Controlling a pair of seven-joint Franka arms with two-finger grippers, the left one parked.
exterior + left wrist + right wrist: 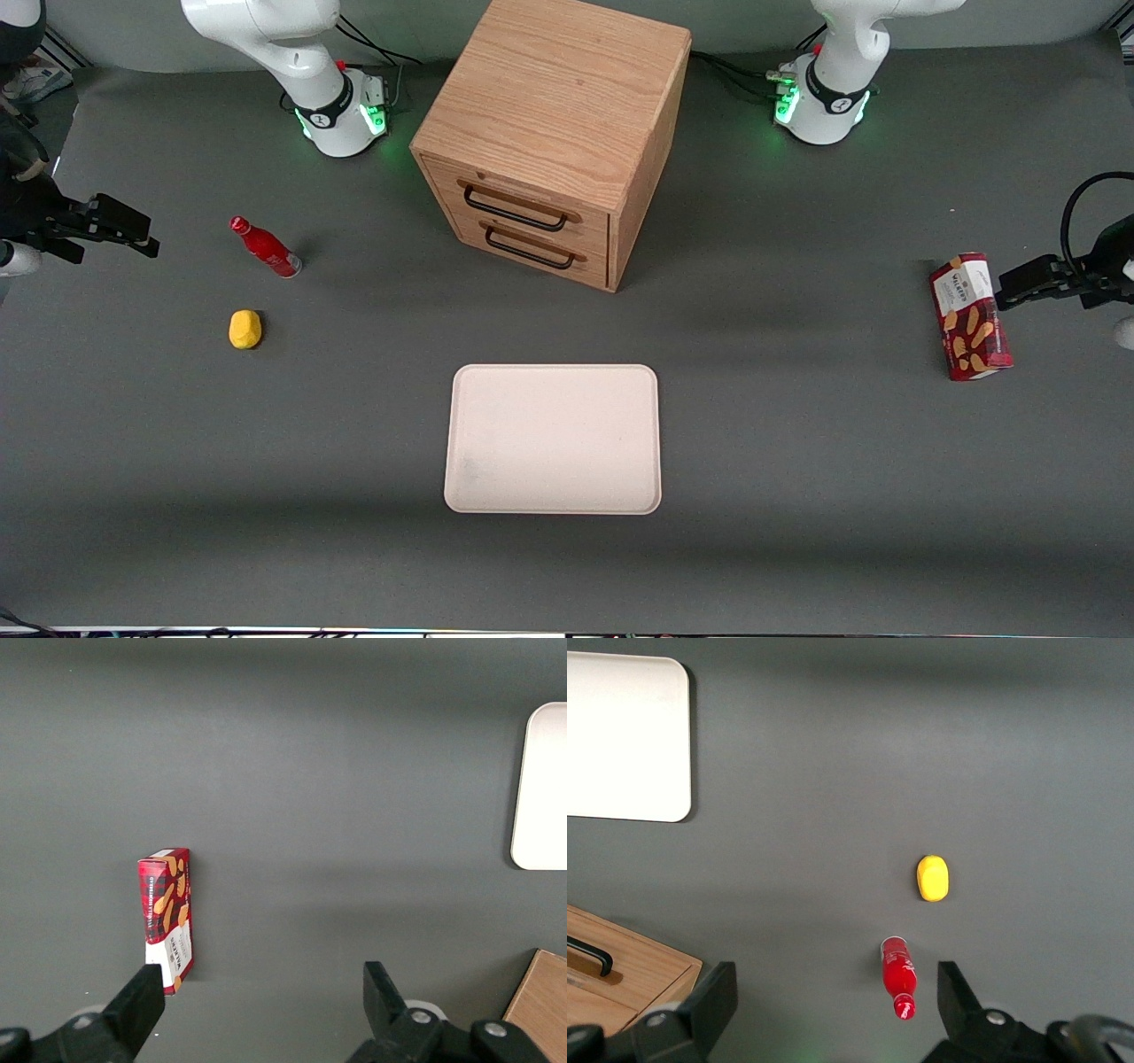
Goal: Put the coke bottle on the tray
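right arm's gripper [146, 241] hangs at the table's working-arm end, fingers [713, 1001] spread

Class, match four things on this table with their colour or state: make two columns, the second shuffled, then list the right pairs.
Things:
1. coke bottle
2. tray
3. gripper
4. snack box

States:
A. bare, nothing on it
B. open, at the working arm's end of the table, holding nothing
C. red, beside the parked arm's end
D. red-capped, lying near a yellow lump

Pairs: 1-D, 2-A, 3-B, 4-C
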